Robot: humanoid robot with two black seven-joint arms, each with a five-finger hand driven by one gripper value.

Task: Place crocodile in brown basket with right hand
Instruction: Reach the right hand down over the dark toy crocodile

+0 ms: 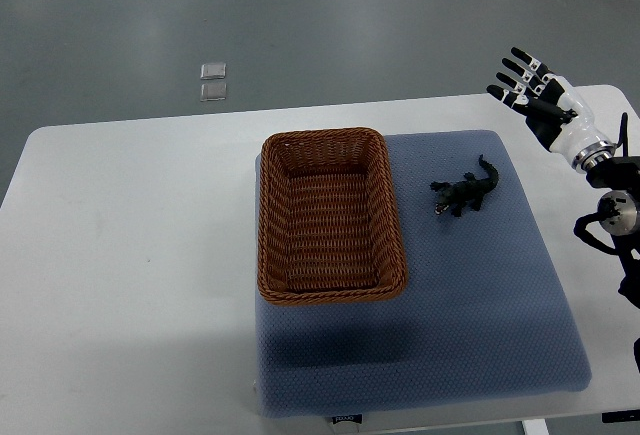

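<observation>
**A:** Which step is the robot on?

**B:** The reach, by the look of it; nothing is grasped yet. Nearest the robot, a blue padded mat (420, 345) covers the right part of the white table (130, 255). On the mat sits the brown basket (333, 296), empty.

**A:** And the crocodile?

**B:** The toy crocodile (465, 191) lies on the mat at the basket's 3 o'clock, near it but not touching, with its tail pointing toward 1 o'clock.

**A:** Where is the right hand?

**B:** Farther off. The right hand (538, 98) hovers at the crocodile's 1 o'clock, near the table's far right corner. Its fingers (517, 76) are spread and straight, aimed toward 11 o'clock, and they hold nothing. Its arm comes in from the right edge. The left arm is out of view.

**A:** So what does the next move call for?

**B:** Likely lowering the hand toward 7 o'clock over the toy, then closing around its body. The crocodile is small and low, so the fingertips would need to come close to the mat.
</observation>
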